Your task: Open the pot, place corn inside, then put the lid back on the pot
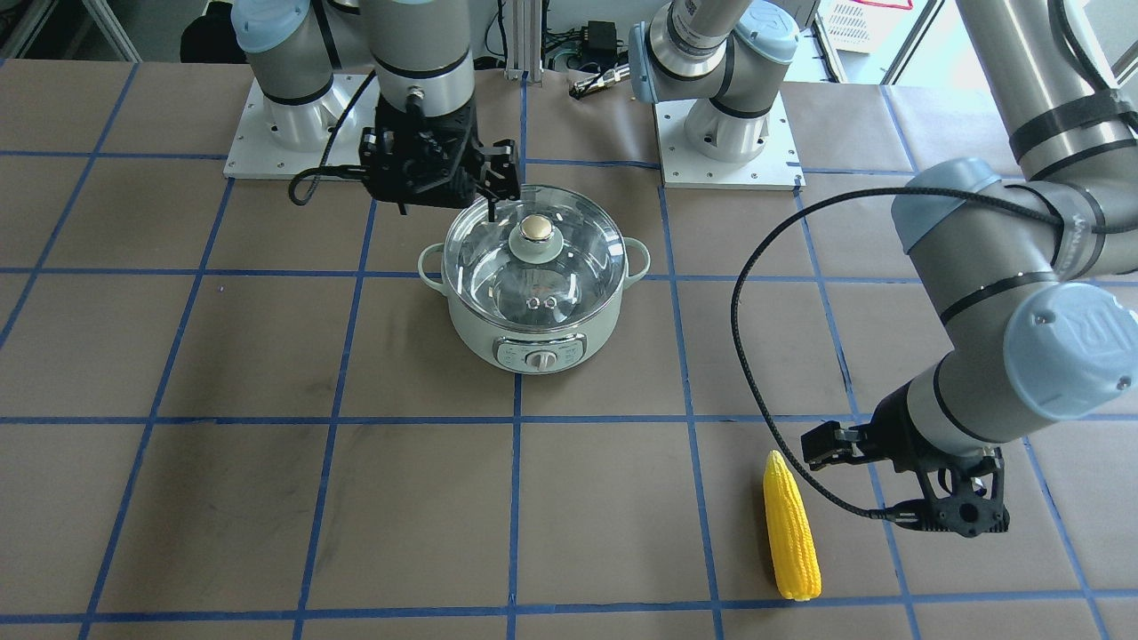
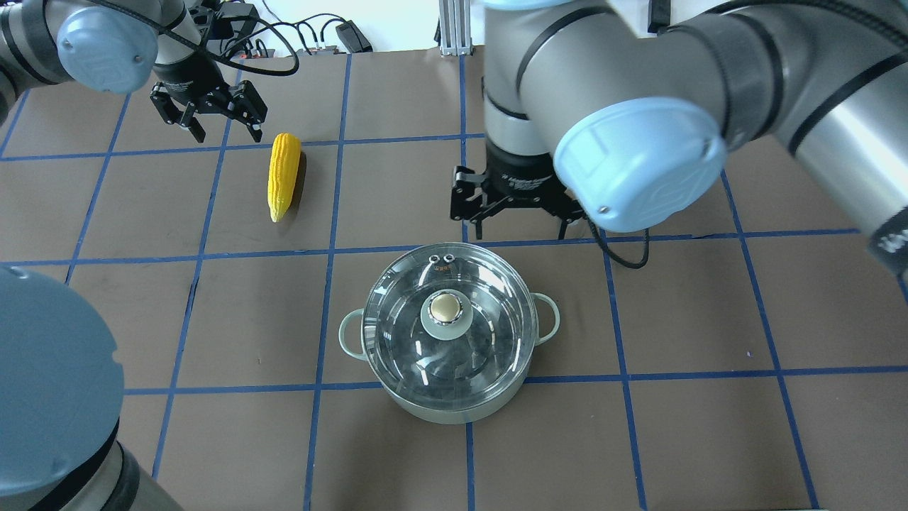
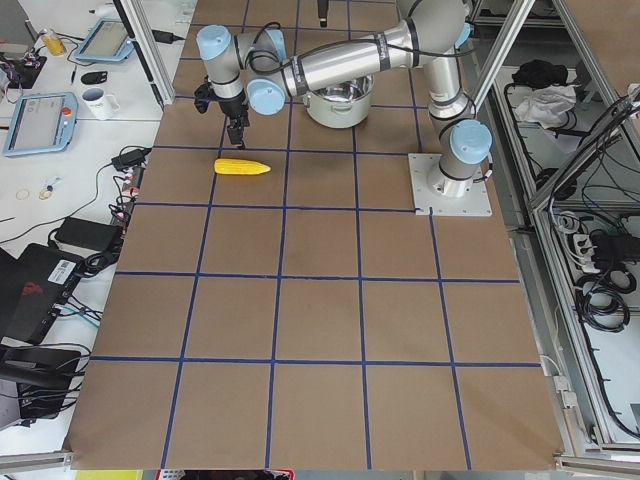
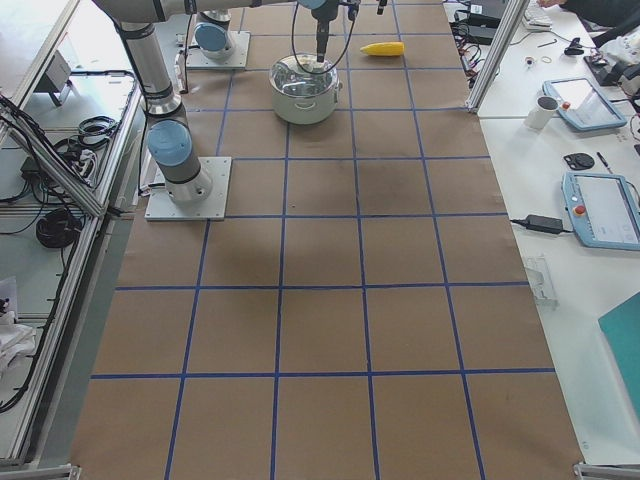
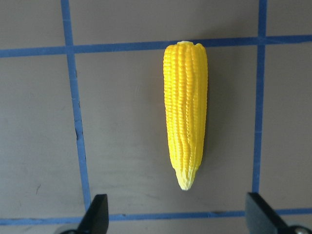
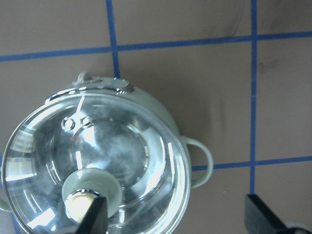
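The lid (image 2: pixel 448 355) sits closed on the pot (image 2: pixel 447 415). The right gripper (image 2: pixel 521 227), fingers spread, hangs off-centre from the knob (image 2: pixel 446 309). I reckon a straight drop from here could land one finger on the knob or the glass and skid the lid. The corn (image 2: pixel 283 176) lies on the table, far off to the pot's left, near the left gripper (image 2: pixel 221 128), which is also spread wide.
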